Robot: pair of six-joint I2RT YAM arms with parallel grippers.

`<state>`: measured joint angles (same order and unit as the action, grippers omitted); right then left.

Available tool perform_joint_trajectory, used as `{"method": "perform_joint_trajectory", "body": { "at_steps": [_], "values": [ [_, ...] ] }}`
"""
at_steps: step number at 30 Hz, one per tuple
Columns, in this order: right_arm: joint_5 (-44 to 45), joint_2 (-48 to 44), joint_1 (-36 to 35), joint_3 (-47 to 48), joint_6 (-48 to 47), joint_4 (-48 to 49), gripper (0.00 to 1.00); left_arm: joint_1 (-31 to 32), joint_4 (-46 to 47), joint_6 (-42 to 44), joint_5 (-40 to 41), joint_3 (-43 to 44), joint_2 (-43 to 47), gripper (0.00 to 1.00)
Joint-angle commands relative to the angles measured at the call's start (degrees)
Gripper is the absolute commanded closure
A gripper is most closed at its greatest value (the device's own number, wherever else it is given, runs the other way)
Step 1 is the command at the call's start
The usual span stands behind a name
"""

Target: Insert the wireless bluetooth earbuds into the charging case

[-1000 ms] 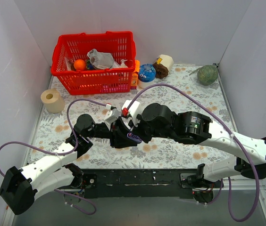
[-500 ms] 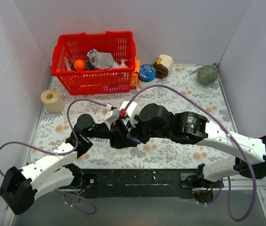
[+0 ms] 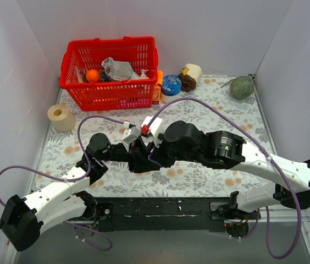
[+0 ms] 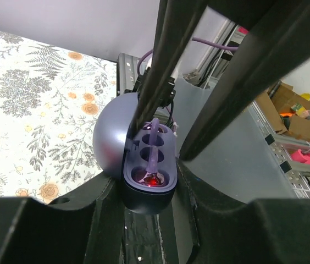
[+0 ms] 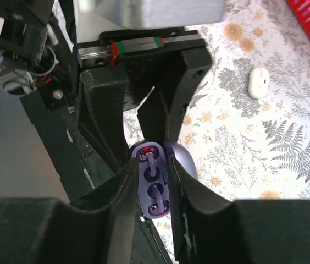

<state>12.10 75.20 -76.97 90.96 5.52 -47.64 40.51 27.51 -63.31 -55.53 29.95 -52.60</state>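
The open charging case (image 4: 111, 143) is clamped between the left fingers (image 4: 89, 220); the right fingers (image 5: 114, 214) are held parted astride its tray, where an earbud (image 5: 152, 165) is seated

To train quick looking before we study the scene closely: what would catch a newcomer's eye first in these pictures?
The bright red basket, full of odds and ends at the far left of the flowered table, stands out first. Next comes the middle of the table, where the left tool grips a small open lavender case, with shiny purple earbuds showing in its tray.
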Motion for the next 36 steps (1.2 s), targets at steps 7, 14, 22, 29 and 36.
{"method": "perform_joint_trajectory", "body": {
  "at_steps": [7, 14, 22, 29, 36],
  "values": [
    [15.1, -8.2, 4.3, -1.1, 7.8, 3.8, 0.79, 0.1, 2.3, 1.2, 2.5, -0.2, 3.2, 1.0],
    [7.4, -6.6, 7.2, -6.2, 9.2, 4.2, 0.99, 0.1, 5.4, 1.0, 4.0, -1.4, 4.6, 1.0],
    [-3.6, -7.2, 7.1, -7.7, 7.3, 8.9, 0.99, 0.1, 5.8, 1.1, 5.0, -1.0, 4.3, 1.0],
    [-5.8, -8.1, 5.7, -8.0, 6.7, 10.2, 0.99, 0.1, 5.1, 1.2, 6.0, -0.4, 3.7, 1.0],
    [11.5, -10.5, 5.3, -9.6, 13.4, 7.0, 0.99, 0.1, 1.4, 1.4, 10.4, 0.4, 3.4, 1.0]
  ]
}}
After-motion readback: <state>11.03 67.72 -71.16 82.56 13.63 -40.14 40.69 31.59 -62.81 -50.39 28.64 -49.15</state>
